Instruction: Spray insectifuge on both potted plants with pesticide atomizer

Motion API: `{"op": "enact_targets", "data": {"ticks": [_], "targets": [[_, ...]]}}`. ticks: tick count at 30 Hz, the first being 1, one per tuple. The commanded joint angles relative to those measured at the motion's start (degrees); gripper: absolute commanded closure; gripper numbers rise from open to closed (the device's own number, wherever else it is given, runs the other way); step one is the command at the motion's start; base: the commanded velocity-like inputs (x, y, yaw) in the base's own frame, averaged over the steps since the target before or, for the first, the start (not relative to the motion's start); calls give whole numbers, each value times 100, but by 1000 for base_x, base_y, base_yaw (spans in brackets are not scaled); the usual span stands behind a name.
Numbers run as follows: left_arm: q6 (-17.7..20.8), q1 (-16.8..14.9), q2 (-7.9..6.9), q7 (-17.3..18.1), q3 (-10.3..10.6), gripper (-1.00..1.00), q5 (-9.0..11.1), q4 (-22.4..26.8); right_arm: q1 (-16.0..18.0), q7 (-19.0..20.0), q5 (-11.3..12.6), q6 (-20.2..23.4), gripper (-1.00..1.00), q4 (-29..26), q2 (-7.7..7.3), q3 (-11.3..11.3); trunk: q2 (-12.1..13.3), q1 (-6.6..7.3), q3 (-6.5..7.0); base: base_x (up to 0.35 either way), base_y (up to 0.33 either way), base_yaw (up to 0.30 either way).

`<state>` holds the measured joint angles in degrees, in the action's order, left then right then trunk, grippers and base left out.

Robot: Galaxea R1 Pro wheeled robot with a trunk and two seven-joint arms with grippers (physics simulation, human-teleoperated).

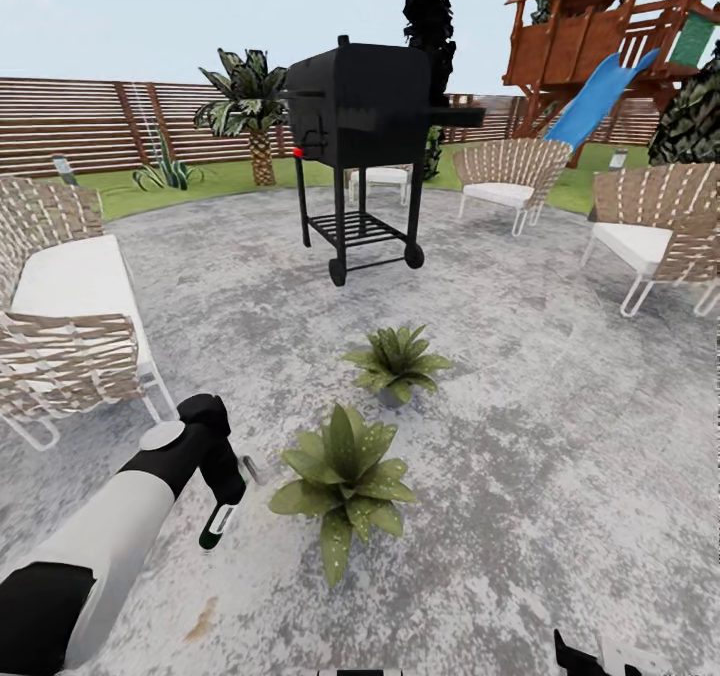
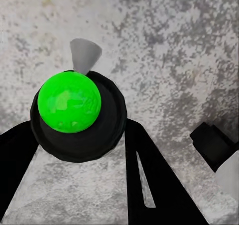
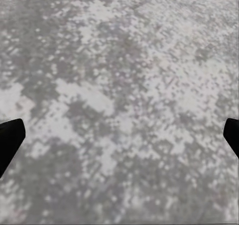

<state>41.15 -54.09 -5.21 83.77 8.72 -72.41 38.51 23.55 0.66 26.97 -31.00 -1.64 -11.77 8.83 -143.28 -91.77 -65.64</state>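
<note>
My left gripper [image 1: 224,488] is shut on the pesticide atomizer [image 1: 214,526], a slim dark-green bottle hanging down over the grey paving of the garden. It hangs just left of the nearer potted plant [image 1: 343,476]. The left wrist view looks along the bottle's bright green round end [image 2: 69,101], which is clamped between the black fingers [image 2: 149,180], with a small grey cone [image 2: 84,55] beyond it. The second potted plant [image 1: 397,361] stands further off, toward the grill. My right gripper [image 1: 590,661] is low at the near right, open over bare paving, its fingertips [image 3: 9,135] wide apart.
A black grill [image 1: 360,106] stands beyond the plants. A wicker sofa [image 1: 60,326] is at the left, with wicker chairs [image 1: 510,181] [image 1: 660,226] at the right. A slatted fence [image 1: 100,121], a palm [image 1: 250,106] and a wooden playset with a blue slide [image 1: 600,96] close off the back.
</note>
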Motion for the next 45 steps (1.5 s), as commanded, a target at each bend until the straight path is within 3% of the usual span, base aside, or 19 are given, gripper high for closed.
{"op": "enact_targets", "data": {"ticks": [1,4,8,11,13,14,17,20,22,33,45], "targets": [[60,4,-6,42,24,100,-19,8,5,7,57,-20,-100,6,-1,49,-2,-1,-5,179,292,-250],[60,18,11,48,20,100,-19,14,4,8,58,-20,-100,6,-1,49,-2,-1,-5,79,181,-260],[84,-14,182,53,35,100,-31,12,4,7,61,-20,-100,6,-1,49,-2,-1,-5,8,19,-264],[297,-292,205,165,43,100,-14,-40,2,7,62,-20,-100,6,-1,49,-2,-1,-5,1,2,-264],[356,-591,211,424,99,100,-35,-153,2,8,63,-20,-100,6,4,49,-2,-1,-5,0,0,-261],[371,-733,212,601,214,100,-140,-284,5,6,63,-20,-100,6,6,49,-2,-1,-5,0,0,-175],[379,-956,213,623,458,100,-597,-536,4,15,52,-28,-100,10,3,53,-2,-1,-5,0,0,-66],[363,-999,205,623,514,100,-964,-534,1,21,38,-29,-100,14,-17,57,-2,-1,-5,0,0,-11],[357,-977,195,623,524,100,-1035,-523,1,21,31,-29,-100,18,-25,57,-2,-1,-5,0,0,-1],[358,-937,219,623,501,100,-1037,-511,1,20,36,-29,-100,15,-19,57,-2,-1,-5,-146,89,-4],[368,-923,217,623,463,100,-997,-212,6,13,38,-29,-100,15,-18,51,-2,-1,-5,1,315,-243]]}}
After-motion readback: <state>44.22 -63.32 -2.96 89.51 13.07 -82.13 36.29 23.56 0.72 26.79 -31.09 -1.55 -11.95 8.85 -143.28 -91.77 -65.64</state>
